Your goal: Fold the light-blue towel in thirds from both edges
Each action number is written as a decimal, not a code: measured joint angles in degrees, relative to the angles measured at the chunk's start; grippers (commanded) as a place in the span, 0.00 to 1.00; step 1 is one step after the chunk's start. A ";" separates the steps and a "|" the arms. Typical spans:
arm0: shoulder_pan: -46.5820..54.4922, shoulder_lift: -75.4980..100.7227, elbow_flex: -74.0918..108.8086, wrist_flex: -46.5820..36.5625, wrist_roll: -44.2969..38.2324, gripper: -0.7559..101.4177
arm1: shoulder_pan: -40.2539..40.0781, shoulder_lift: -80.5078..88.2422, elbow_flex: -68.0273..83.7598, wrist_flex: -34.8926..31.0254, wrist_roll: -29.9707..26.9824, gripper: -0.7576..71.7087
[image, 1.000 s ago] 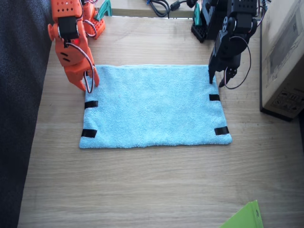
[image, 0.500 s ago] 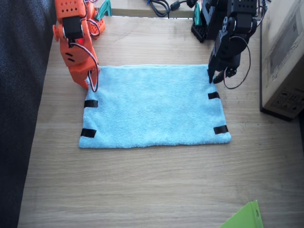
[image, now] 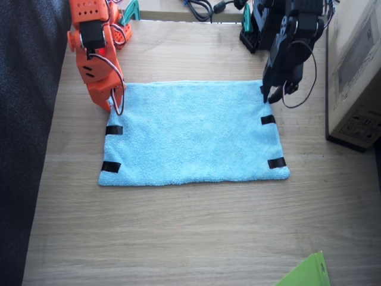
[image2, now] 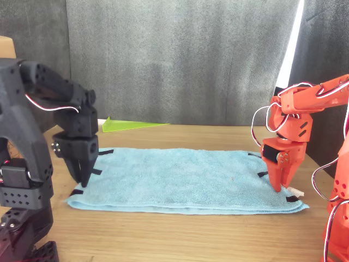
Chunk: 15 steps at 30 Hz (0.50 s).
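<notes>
Across the frame's middle, on the table (image: 178,238): light-blue towel (image: 193,131) lies flat, unfolded | right pincer (image: 115,104), orange, at upper-left corner, jaw state unclear | left pincer (image: 271,94), black, at upper-right corner, unclear too | neither short edge lifted; both folds remain.

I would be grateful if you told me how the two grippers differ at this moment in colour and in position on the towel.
The right gripper is orange; the left gripper is black. The right gripper is at one short edge of the light-blue towel, the left gripper at the opposite short edge. In the front view the right gripper reaches down to the cloth, and the left gripper does too. Both point downward near the far corners.
</notes>
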State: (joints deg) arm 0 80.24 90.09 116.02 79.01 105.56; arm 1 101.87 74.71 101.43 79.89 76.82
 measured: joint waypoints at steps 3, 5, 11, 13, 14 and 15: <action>-1.14 0.00 -0.09 0.79 -0.35 0.01 | 0.09 2.11 0.70 0.18 -0.44 0.01; -1.76 0.00 -0.88 1.49 -0.35 0.01 | 0.26 2.81 0.09 1.49 -0.44 0.01; -4.83 0.00 -4.31 3.25 -1.05 0.01 | 1.76 5.71 -4.13 7.38 0.53 0.01; -5.36 0.00 -5.80 4.39 -1.05 0.01 | 3.52 5.80 -5.62 8.61 1.14 0.01; -5.45 0.00 -6.50 5.01 -1.05 0.01 | 4.31 5.80 -6.15 8.79 1.41 0.01; -5.89 0.00 -7.21 5.63 -1.05 0.01 | 4.75 5.80 -6.42 8.88 1.67 0.01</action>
State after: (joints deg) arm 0 74.36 90.09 108.81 84.64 104.50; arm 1 106.61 80.51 95.01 88.77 78.49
